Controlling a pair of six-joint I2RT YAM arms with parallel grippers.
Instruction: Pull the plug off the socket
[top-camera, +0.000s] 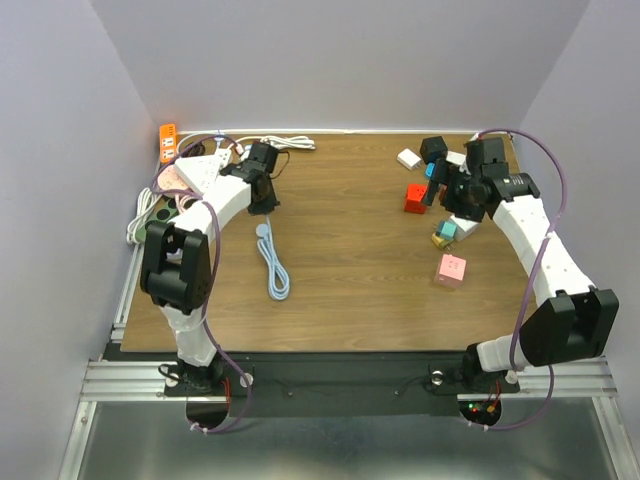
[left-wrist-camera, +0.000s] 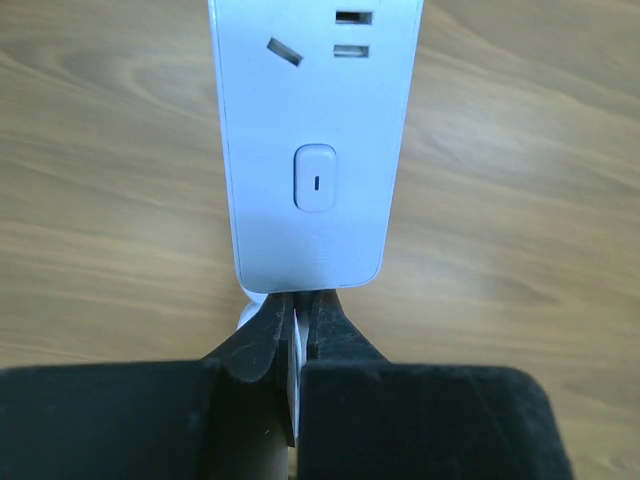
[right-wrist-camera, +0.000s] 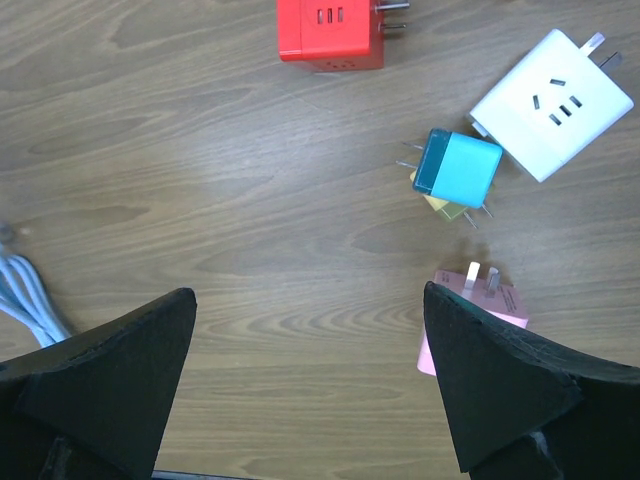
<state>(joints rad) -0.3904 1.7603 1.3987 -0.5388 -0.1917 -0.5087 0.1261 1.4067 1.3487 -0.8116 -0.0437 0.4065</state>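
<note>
A white power strip (left-wrist-camera: 315, 120) with empty socket holes and a switch is held up off the wooden table by my left gripper. My left gripper (left-wrist-camera: 298, 310) is shut on a thin white piece at the strip's near end. It looks like a cord, and I cannot tell if it is the plug. In the top view the left gripper (top-camera: 262, 162) hides the strip. My right gripper (right-wrist-camera: 308, 295) hangs open above bare table, far off at the right (top-camera: 440, 172), with nothing between its fingers.
Adapters lie under and around the right arm: red cube (right-wrist-camera: 330, 30), white block (right-wrist-camera: 552, 103), teal cube (right-wrist-camera: 458, 168), pink one (right-wrist-camera: 490, 298). A light-blue cable bundle (top-camera: 272, 260) lies mid-left. An orange strip (top-camera: 166, 142) and coiled cords sit at the far left edge.
</note>
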